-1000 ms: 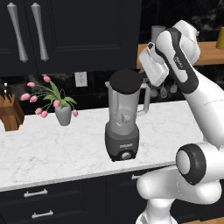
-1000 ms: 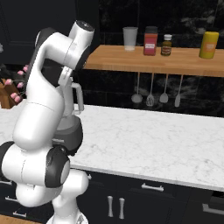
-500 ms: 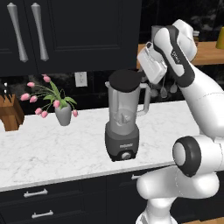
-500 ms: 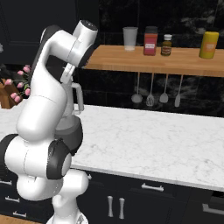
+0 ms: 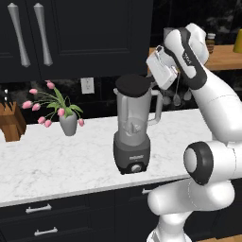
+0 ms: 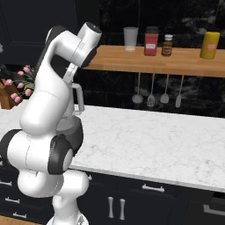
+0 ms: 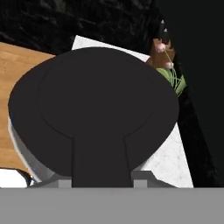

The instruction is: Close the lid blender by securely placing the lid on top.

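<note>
The black round lid (image 5: 133,85) lies level over the rim of the blender (image 5: 132,137), a clear grey jar on a dark base with a front knob. My gripper (image 5: 151,83) reaches in from the right at rim height and is shut on the lid's tab. In the hand view the lid (image 7: 94,105) covers most of the picture, and its tab runs down into my gripper (image 7: 101,181). A sliver of the jar's rim (image 7: 12,131) shows under the lid's left edge. In the right base view my arm hides most of the blender (image 6: 78,100).
A grey vase of pink flowers (image 5: 68,124) and a wooden knife block (image 5: 10,122) stand on the marble counter (image 5: 56,160) left of the blender. Behind, a wooden shelf (image 6: 154,59) carries bottles, with utensils (image 6: 151,94) hanging below it.
The hand and the lid have crept slightly left over the jar. The arm's elbow has shifted a little; the blender stands still.
</note>
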### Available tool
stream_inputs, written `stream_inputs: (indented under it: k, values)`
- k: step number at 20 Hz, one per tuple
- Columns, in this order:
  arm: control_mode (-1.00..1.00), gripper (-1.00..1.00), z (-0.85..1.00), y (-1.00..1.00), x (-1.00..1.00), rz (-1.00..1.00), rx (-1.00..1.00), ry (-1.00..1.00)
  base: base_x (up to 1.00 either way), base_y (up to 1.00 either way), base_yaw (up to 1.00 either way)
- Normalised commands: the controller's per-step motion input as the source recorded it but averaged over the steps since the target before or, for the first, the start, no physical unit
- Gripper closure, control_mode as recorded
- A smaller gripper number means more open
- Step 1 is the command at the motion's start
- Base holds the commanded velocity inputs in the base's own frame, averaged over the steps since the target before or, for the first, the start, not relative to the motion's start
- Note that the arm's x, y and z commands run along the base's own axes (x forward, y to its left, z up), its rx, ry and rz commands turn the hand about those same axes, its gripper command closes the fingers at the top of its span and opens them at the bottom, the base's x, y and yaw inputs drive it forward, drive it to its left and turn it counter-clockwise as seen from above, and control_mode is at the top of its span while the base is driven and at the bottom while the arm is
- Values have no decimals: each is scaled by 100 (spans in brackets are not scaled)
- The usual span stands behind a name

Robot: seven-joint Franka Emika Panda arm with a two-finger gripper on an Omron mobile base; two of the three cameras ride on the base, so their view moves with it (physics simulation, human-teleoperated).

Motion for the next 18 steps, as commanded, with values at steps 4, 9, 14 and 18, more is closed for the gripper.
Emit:
stream_inputs:
  k: [4,9,14,18]
  values:
    - [-100,100,0,1,22,0,5,0,0,0,0]
    - [-100,100,0,2,18,0,4,0,0,0,0]
    - [-100,100,-7,0,5,0,3,0,0,0,0]
    - [-100,100,-9,0,-29,4,0,0,0,0,0]
